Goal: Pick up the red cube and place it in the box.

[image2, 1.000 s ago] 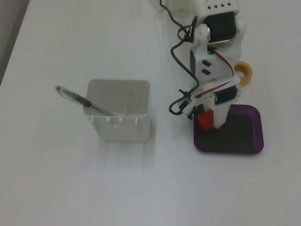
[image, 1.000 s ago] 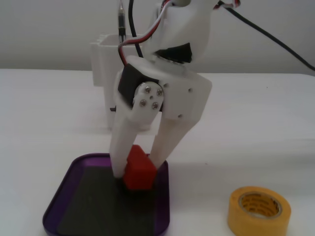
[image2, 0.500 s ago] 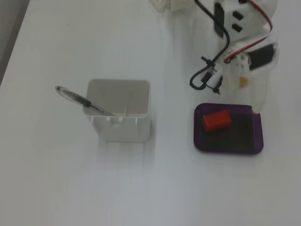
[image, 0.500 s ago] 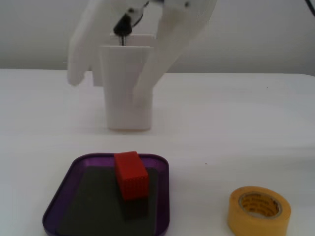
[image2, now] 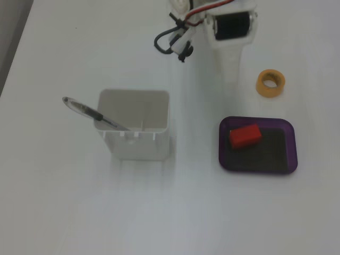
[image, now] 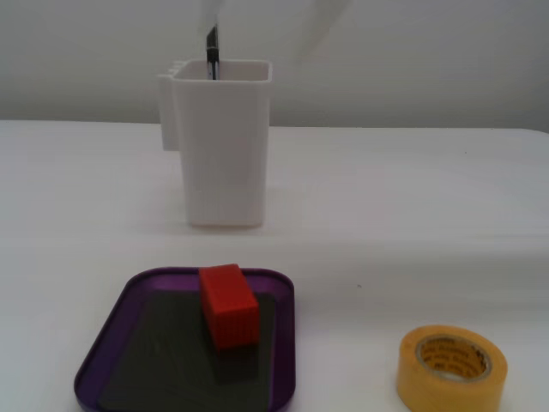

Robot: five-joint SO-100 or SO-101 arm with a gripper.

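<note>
The red cube (image: 228, 305) lies on the dark floor of the purple box (image: 110, 336), near the box's far rim, and nothing touches it. From above, the cube (image2: 245, 135) sits in the left half of the box (image2: 223, 155). My gripper (image2: 232, 78) is a white shape that reaches down from the arm at the top of this view. It ends apart from the box, above the box's upper rim in the picture. White on white hides how its jaws stand. In the low fixed view only blurred white arm parts show at the top edge.
A tall white container (image: 223, 146) with a black pen (image: 212, 47) stands behind the box; from above the container (image2: 135, 144) is left of the box. A yellow tape roll (image: 452, 369) lies right of the box, and from above (image2: 271, 83) beside the arm.
</note>
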